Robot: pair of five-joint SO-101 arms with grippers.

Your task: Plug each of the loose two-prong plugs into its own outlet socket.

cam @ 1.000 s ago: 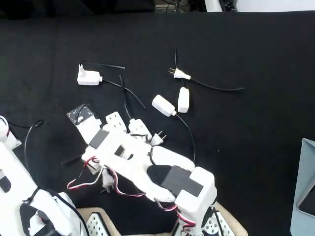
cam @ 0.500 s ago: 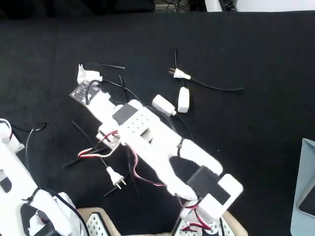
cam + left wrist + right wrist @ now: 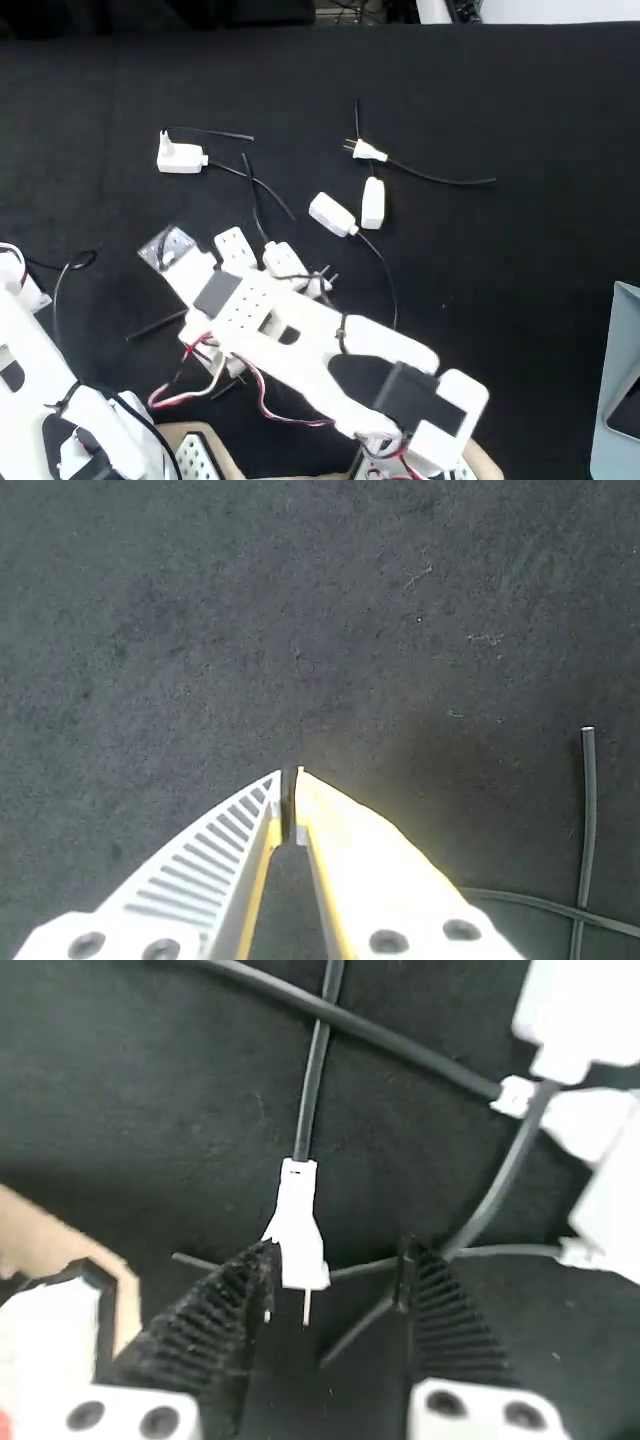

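your right pincer (image 3: 338,1260) stands open around the loose plug (image 3: 298,1228), which lies on the tabletop (image 3: 130,1090) just beside one finger. close off-centre and it could twist or skid away. your left pincer (image 3: 292,780) is closed, empty.

tabletop (image 3: 520,90): covered in matte black cloth, flecked with pale lint | right edge: grey-blue flat-sided object (image 3: 620,380), cut off by the frame | near edge: tan board (image 3: 270,455) | far edge: pale strip (image 3: 560,10) beyond the cloth
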